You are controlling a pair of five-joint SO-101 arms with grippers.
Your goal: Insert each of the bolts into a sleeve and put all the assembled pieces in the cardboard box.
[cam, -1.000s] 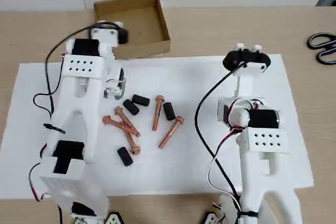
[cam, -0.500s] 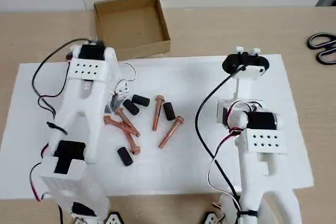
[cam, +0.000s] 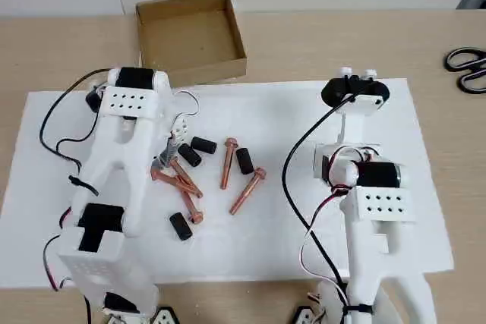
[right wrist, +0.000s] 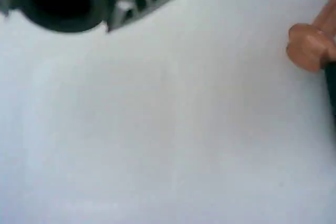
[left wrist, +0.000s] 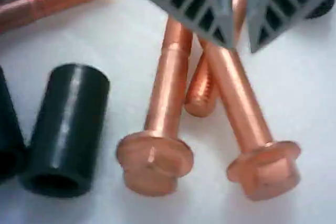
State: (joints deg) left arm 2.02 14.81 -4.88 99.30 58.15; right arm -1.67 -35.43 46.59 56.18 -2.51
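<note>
Left gripper [left wrist: 241,38] hangs low over a knot of 3 bolts [cam: 181,184] toward the left side of the sheet [cam: 250,252]. Its jaws stand a narrow slit apart with nothing visibly clamped, and copper shafts show through the gap. The bolts lie crossed on the sheet, two heads pointing one way and the third the opposite way, with a loose sleeve [left wrist: 65,129] just beside them.

Right gripper [right wrist: 59,18], poised over bare sheet toward the right edge, is closed on 1 black sleeve, bore facing its wrist camera.

Farther out, 2 more bolts lie side by side near the sheet's middle, apart from the knot. There are 4 loose sleeves scattered among the 5 bolts: 2 close together just beyond the knot, 1 between the middle pair, and 1 alone toward the near edge.

The box [cam: 190,36] sits on the table [cam: 319,43] just past the sheet's far edge, near its left corner, with nothing in it. Scissors [cam: 465,66] lie at the table's right edge.

The job appears barely begun: 0 of 5 bolts is sleeved and 0 pieces are boxed. All 5 insertions and 5 drops into the box remain. The first pairing seems to be in hand, with 1 sleeve gripped and a bolt about to be picked.
</note>
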